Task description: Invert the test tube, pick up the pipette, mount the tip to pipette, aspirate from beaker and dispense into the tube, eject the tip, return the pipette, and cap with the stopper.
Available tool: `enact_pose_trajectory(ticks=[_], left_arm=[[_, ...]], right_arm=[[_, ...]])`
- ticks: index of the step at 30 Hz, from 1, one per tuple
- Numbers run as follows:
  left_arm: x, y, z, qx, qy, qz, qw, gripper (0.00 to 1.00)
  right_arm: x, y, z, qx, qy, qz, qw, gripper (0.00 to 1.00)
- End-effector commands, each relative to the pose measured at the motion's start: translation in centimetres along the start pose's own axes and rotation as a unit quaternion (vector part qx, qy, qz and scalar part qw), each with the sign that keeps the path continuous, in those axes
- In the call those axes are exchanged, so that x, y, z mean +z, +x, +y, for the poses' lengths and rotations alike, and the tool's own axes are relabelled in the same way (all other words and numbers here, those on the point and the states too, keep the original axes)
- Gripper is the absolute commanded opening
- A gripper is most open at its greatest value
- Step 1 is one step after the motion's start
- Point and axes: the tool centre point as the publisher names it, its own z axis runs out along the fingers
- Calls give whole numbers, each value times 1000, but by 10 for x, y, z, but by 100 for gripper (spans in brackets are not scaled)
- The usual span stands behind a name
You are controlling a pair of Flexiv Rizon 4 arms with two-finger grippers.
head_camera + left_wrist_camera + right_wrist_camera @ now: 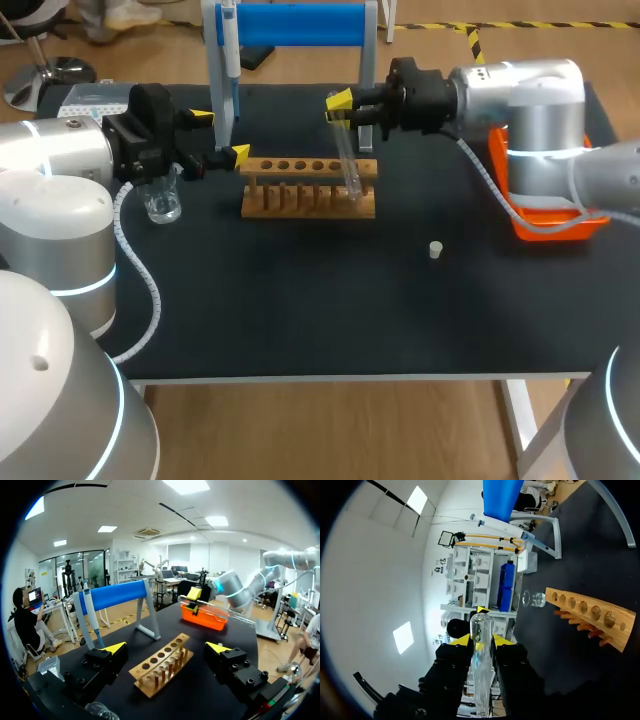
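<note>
Head view: right gripper (340, 105) clamped on tilted test tube (349, 165)

Right wrist view confirms it: both yellow tips press the tube from two sides near its upper part, and the tube runs back between the fingers. It leans over the right end of the wooden rack (308, 187), which sits toward the far edge of the table (300, 310), about mid-width. Cannot tell if its lower end is seated in a hole. Likely thin glass: light, rigid, slick, breakable, so grip the straight wall with a modest squeeze, not the rim. It looks empty, not certain. The rack's other holes show nothing in them. Just off the rack's left end, the left gripper (221, 136) is spread wide and holds nothing. Under that arm, near the left edge, stands the clear beaker (162, 200); liquid level not readable. At the far edge the pipette (229, 45) hangs on the blue-barred stand (300, 22). The small white stopper (435, 249) lies loose right of centre, apart from the rack. By the right edge sits an orange tray (548, 222), contents hidden by the arm
</note>
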Motion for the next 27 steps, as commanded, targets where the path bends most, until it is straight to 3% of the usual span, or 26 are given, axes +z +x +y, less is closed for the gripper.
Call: enact_pose_trajectory(ticks=[1, 9, 27], left_arm=[[0, 0, 2, 1, 4, 0, 1000, 100], [0, 0, 2, 1, 4, 0, 1000, 100], [0, 0, 2, 1, 4, 0, 1000, 100]], right_arm=[[-1, 2, 0, 5, -7, -4, 1000, 0], [3, 6, -2, 42, -2, 13, 999, 0], [2, 7, 0, 45, -8, 6, 999, 0]])
